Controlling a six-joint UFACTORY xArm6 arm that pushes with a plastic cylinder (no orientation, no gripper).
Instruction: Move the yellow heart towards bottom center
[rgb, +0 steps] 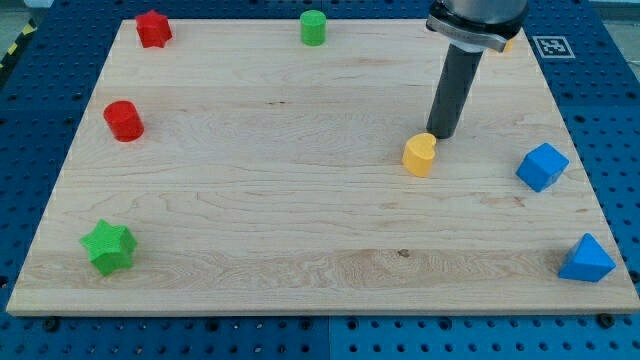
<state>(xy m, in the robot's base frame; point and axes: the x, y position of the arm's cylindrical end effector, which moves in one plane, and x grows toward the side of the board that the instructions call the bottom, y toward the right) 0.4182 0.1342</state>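
Yellow heart (420, 155) touching my tip (443, 136)

Single view. Camera sits beyond the bench's (300, 250) near long edge, raised, looking down and across toward the far edge. Whole wooden top in frame, all four corners visible or nearly; far edge narrower than near. Medium distance. Blue pegboard (30, 150) shows around every side. Arm cropped at the view's top.

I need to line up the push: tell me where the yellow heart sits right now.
The yellow heart lies right of the board's centre, with my tip touching or nearly touching its upper right edge. The nearest block is the blue cube, toward the view's right.
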